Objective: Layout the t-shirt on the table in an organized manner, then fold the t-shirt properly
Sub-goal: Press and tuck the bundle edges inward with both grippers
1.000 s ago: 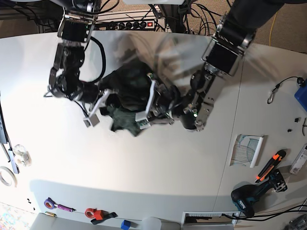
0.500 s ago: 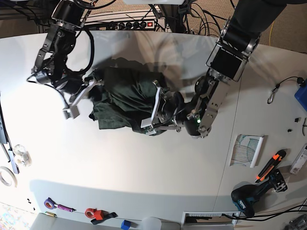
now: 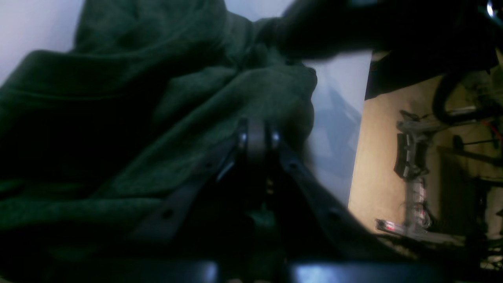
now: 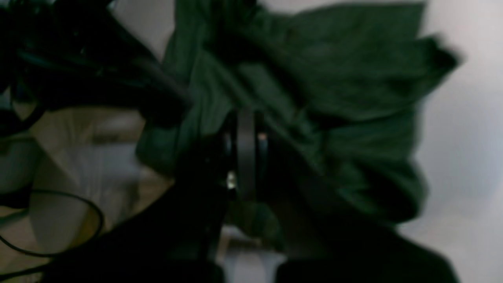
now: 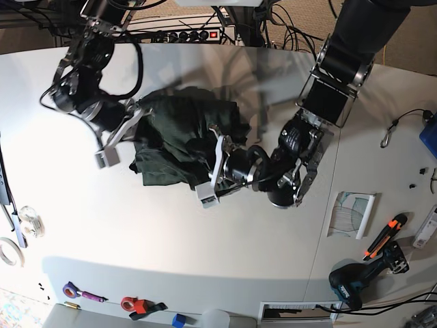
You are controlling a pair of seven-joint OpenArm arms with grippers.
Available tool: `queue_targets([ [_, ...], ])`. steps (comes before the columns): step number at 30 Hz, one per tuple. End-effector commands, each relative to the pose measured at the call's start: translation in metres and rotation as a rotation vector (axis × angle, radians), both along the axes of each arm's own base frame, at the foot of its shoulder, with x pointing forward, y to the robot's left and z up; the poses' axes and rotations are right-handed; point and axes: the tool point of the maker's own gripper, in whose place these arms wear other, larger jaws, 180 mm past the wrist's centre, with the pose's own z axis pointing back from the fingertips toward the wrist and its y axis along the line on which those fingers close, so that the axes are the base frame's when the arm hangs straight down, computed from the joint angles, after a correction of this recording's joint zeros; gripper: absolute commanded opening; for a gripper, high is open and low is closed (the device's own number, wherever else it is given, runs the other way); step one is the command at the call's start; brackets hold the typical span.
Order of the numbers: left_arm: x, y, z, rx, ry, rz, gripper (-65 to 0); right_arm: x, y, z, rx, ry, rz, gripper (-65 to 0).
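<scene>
- Holding the dark green t-shirt from two sides, both arms worked at a heap that hung bunched above the white counter, toward 11 o'clock of the counter's middle in the base view.
- Right arm: its jaws sat at the heap's 9 o'clock edge. In the right wrist view they looked pressed together on a fold of cloth, though that view was blurred.
- Left arm: its jaws sat at the heap's 5 o'clock edge. In the left wrist view they were closed flat against each other, with a ridge of fabric caught at the tips.
- Deciding relation: the shirt hung between the two sets of jaws, touching both, so neither arm was nearer. The heap's long axis ran roughly from 9 to 3 o'clock, tipped a little toward 4, close to the line joining the two grips.
- Judgement: spreading the cloth would call for the arms to draw apart along that line, right toward 9 and left toward 4.
- Material: soft matte knit, limp and deeply creased, bunched in overlapping folds. No hem, sleeve or collar could be told apart, so which parts were held could not be told.
- Counter surface: smooth, pale and slightly glossy, likely to let cloth slide.
</scene>
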Motion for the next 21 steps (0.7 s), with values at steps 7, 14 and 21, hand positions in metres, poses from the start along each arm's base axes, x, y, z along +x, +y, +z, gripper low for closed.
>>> queue_targets([
  [7,0.042,-0.010,0.014,0.017,-0.155,0.146,-65.0,-0.006,-0.024,-0.020,-0.121,0.001,-0.113,-65.0],
  [14,0.050,0.025,-0.024,0.321,-0.200,0.171,-65.0,-0.009,-0.045,-0.040,-0.194,0.076,-0.202,-65.0],
  [21,0.066,0.060,-0.033,0.393,-0.235,0.236,-65.0,-0.009,-0.064,-0.046,-0.266,0.105,-0.274,-65.0],
])
